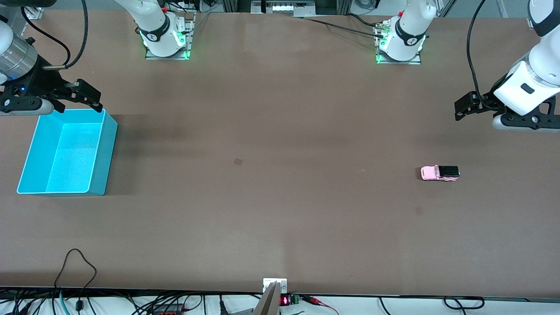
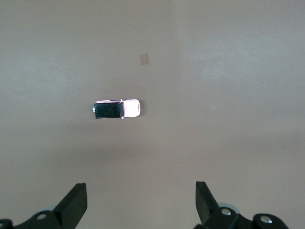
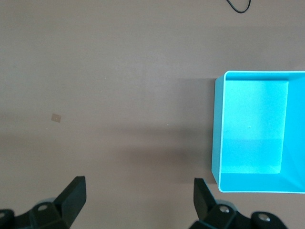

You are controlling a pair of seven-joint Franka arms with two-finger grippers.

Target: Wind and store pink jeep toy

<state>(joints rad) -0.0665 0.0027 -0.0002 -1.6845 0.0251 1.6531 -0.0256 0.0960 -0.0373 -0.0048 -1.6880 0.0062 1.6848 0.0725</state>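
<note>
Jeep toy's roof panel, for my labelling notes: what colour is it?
Black, on the pink jeep toy; left wrist view shows it best.

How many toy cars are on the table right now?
1. The pink jeep toy sits on the bare table toward the left arm's end, on its wheels, touched by nothing. The cyan bin at the right arm's end holds no car.

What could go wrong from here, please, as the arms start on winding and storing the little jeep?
The pink jeep toy is tiny against the open left gripper, so a pinch could miss or roll it away. The cyan bin sits at the right arm's end of the table, under the open right gripper, so the toy might drop on the way.
</note>
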